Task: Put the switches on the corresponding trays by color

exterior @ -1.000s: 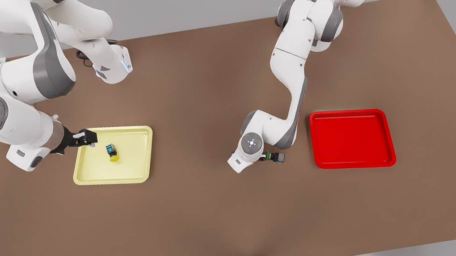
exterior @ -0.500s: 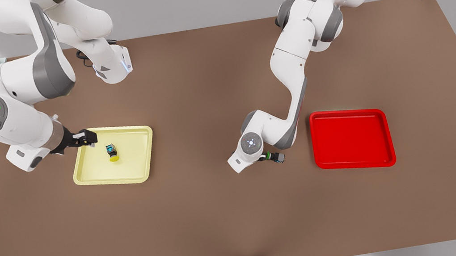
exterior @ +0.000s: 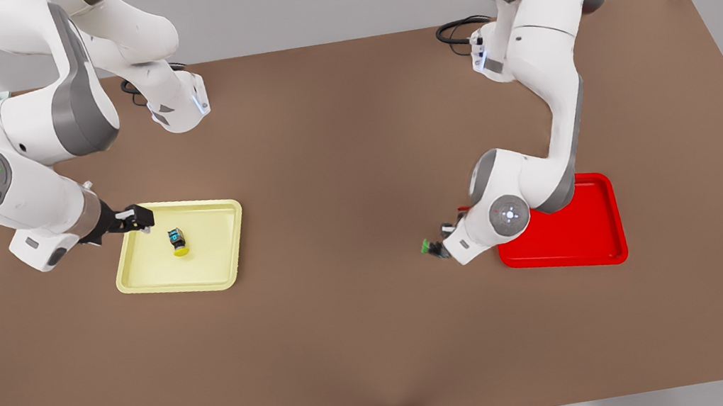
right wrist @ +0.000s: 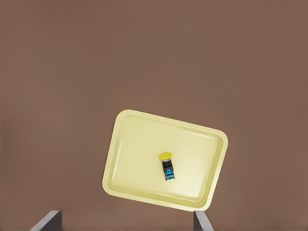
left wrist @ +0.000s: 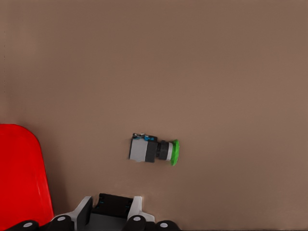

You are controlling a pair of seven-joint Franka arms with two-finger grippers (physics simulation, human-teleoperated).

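The yellow switch [exterior: 178, 242] lies on its side inside the pale yellow tray [exterior: 218, 253], also seen from the right wrist as switch [right wrist: 167, 167] and tray [right wrist: 139, 144]. My right gripper [exterior: 138, 218] hangs open over that tray's far corner on the front view's left, with its fingertips [right wrist: 49, 219] wide apart. My left gripper [exterior: 454, 221] sits by the red tray's [exterior: 581, 234] near-left corner. In the left wrist view this gripper [left wrist: 111, 206] is shut on a dark blocky switch body with its cap hidden. A red fleck beside the gripper in the front view suggests the red switch.
A green-capped switch [exterior: 428, 248] lies on its side on the brown table just to the front view's left of the left gripper, also seen as the green-capped switch [left wrist: 154, 150] with the red tray's rim [left wrist: 29, 178] nearby. The left arm's wrist overhangs the red tray's corner.
The left arm swung from the green switch's left side to its right, and now overlaps the red tray's corner. The green switch, the yellow switch and the right arm stayed put.
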